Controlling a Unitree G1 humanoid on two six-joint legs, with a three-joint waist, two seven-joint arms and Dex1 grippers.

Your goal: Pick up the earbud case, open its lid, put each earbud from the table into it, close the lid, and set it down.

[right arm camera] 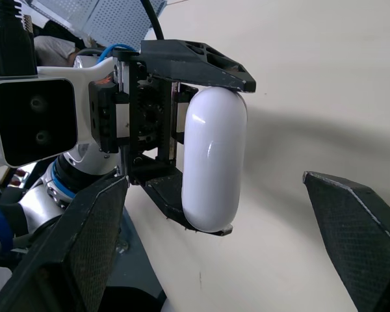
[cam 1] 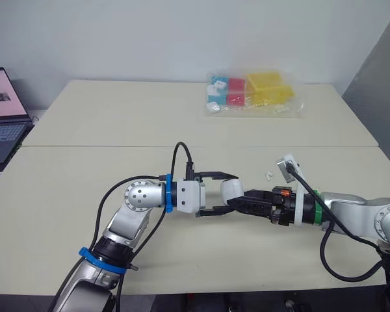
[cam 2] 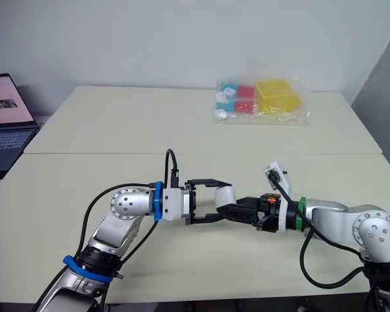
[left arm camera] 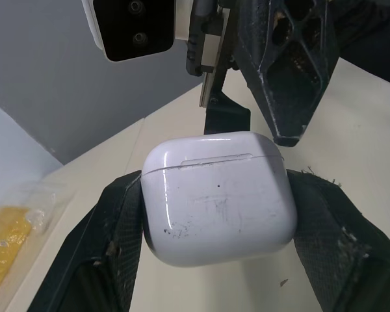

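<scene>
1. The white earbud case (left arm camera: 218,195) showed scuffs and small specks on its front but no lettering that could be read. The laptop (cam 1: 0,123) at the table's left edge had a pink page on its screen, too small to read.
2. The left gripper (cam 1: 231,192) was clamped on the case, one black finger (left arm camera: 110,240) against each side. It held the case above the near part of the table (cam 1: 117,123), with the lid seam shut.
3. The right gripper (right arm camera: 213,179) was spread wide, pointing at the case from the right. Its fingers (right arm camera: 84,247) stood on either side without touching it, and one fingertip reached just past the lid end.
4. A small white earbud (cam 1: 268,175) lay on the table just beyond the right arm.
5. A clear bag of coloured blocks (cam 1: 253,94) sat at the far edge, well apart from both grippers.
</scene>
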